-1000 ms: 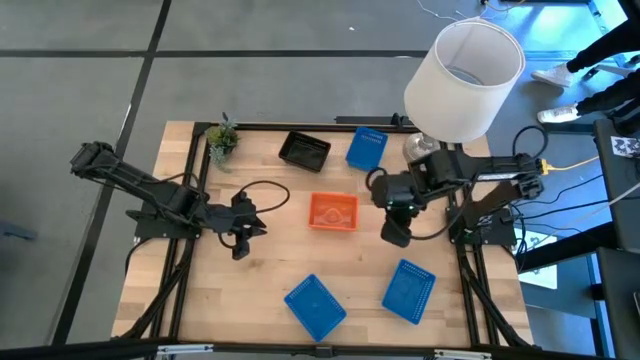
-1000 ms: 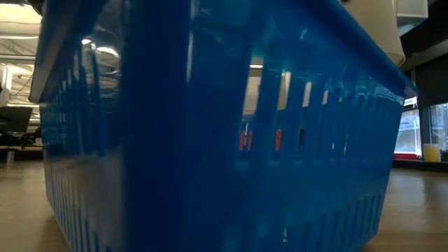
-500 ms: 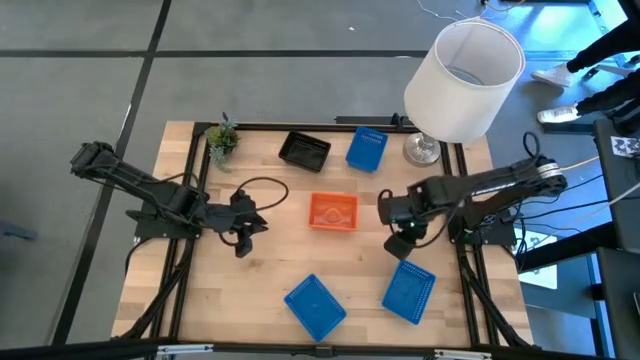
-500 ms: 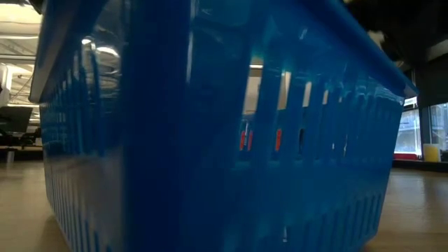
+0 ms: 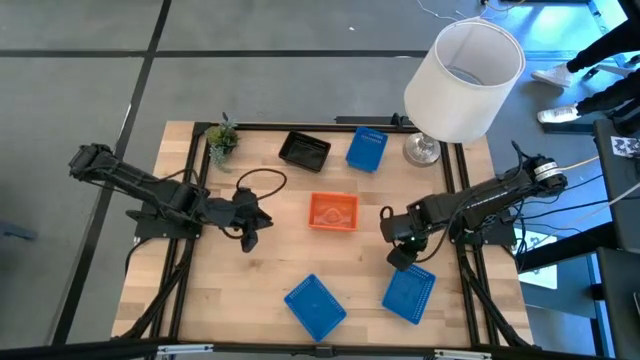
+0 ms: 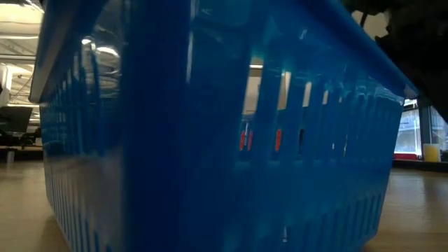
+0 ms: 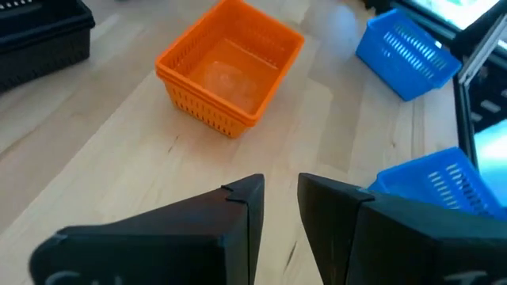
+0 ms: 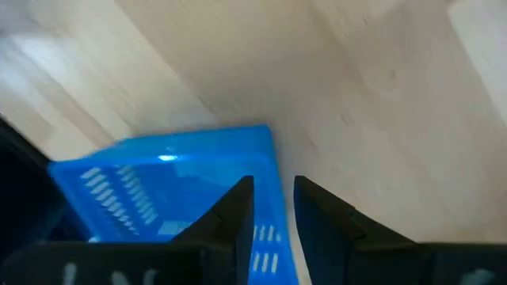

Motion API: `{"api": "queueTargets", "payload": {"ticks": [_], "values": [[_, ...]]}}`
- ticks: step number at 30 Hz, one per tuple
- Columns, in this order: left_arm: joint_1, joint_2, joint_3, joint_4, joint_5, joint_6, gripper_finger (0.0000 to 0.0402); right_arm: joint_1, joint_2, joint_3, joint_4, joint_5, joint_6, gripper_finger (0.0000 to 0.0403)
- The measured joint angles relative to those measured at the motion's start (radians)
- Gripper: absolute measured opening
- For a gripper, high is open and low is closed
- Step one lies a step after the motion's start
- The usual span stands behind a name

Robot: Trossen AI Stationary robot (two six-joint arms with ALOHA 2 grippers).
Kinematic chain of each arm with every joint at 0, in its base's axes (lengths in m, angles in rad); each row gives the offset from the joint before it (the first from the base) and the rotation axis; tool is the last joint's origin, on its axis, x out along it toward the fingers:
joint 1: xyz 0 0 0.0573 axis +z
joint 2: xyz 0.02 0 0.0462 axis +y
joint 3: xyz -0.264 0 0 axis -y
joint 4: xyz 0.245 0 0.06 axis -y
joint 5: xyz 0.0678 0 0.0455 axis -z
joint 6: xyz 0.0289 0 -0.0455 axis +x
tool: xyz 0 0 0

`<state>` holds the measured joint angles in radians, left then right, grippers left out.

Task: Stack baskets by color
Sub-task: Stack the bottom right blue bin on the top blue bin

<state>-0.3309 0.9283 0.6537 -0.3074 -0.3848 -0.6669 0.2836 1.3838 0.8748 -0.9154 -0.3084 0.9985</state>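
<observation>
Fingers of the right gripper [image 5: 398,258] stand slightly parted with nothing between them, poised just above the far rim of a blue basket [image 5: 409,290] at the table's front right. In the right wrist view the two dark fingers [image 8: 230,214] frame that basket's edge [image 8: 166,190] without clasping it. The left gripper [image 5: 250,228] hangs over bare wood left of the orange basket [image 5: 333,211], its fingers [image 7: 242,214] also a little apart and empty. Another blue basket [image 5: 315,305] sits front centre, a third [image 5: 366,149] at the back beside the black basket [image 5: 304,151].
</observation>
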Motion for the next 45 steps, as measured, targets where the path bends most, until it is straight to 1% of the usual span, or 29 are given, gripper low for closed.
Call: {"api": "queueTargets", "payload": {"ticks": [6,12,23,36,45], "values": [[0.015,0.000,0.000,0.021,0.000,-0.004,0.0071,0.026,0.000,-0.046,0.013,-0.002,0.018,0.0090],[0.019,0.000,0.000,0.026,0.000,-0.013,0.0071,0.029,0.000,-0.047,0.058,-0.006,0.008,0.0090],[0.019,0.000,0.000,0.033,0.000,-0.013,0.0071,0.029,0.008,-0.047,0.062,0.014,-0.016,0.0090],[0.019,0.000,0.000,0.033,0.000,-0.006,0.0071,0.083,0.088,-0.047,0.115,0.011,-0.013,0.0090],[0.019,0.000,0.000,0.032,0.000,-0.004,0.0071,0.119,0.130,-0.047,0.149,0.072,0.010,0.0090]]}}
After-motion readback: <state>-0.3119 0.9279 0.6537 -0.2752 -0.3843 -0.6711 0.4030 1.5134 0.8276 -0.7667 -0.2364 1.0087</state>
